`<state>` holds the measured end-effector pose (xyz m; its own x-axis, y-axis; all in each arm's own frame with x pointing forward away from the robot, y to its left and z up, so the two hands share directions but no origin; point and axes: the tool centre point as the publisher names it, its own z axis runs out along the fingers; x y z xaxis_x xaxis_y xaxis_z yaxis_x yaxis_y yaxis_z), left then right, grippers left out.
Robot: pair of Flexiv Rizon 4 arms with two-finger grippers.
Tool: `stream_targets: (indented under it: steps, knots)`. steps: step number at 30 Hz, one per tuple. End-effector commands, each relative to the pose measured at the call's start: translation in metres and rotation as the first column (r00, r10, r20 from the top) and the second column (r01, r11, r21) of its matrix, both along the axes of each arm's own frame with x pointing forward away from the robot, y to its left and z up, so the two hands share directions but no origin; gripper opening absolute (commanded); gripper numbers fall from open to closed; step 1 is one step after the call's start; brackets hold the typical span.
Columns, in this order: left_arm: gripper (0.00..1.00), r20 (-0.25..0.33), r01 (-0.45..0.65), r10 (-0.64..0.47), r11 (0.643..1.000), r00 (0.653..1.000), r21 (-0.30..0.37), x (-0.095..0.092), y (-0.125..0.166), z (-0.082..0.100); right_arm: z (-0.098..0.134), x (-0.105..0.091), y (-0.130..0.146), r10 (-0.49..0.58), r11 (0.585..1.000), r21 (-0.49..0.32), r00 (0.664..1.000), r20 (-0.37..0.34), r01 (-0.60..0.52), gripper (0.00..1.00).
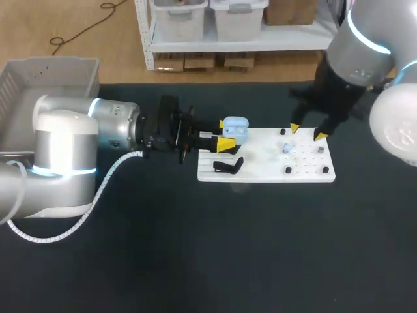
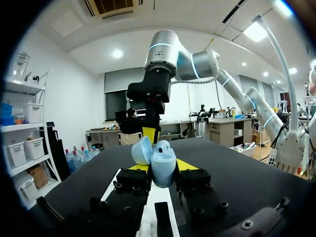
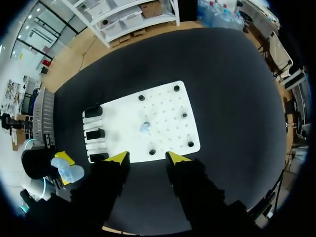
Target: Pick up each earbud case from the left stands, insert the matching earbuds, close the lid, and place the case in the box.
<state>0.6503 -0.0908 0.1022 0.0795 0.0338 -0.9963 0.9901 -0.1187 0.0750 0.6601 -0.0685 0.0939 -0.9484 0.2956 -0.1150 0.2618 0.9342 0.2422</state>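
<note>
No legible text, label, number or sign in any view: none on the earbud case [image 2: 163, 165], the white board [image 1: 306, 171] or the grey bin [image 1: 58, 75].
</note>
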Motion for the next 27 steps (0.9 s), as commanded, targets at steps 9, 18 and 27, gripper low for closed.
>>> stream_targets:
  steps: [9, 18, 27]
  knots:
    - [0.0, 0.002, -0.004, 0.004, 1.0, 1.0, -0.001, -0.001, 0.0, 0.0, -0.028, 0.021, 0.018, -0.045, 0.998, -0.045, 0.996, -0.076, 0.041, 0.46]
    - [0.0, 0.002, -0.004, 0.004, 1.0, 1.0, -0.001, -0.001, 0.0, 0.0, -0.046, 0.022, 0.021, -0.041, 0.997, -0.061, 0.996, -0.076, 0.036, 0.44]
    - [0.0, 0.002, -0.004, 0.004, 1.0, 1.0, -0.001, -0.001, 0.0, 0.0, -0.058, 0.023, 0.021, -0.04, 0.996, -0.083, 0.996, -0.08, 0.034, 0.45]
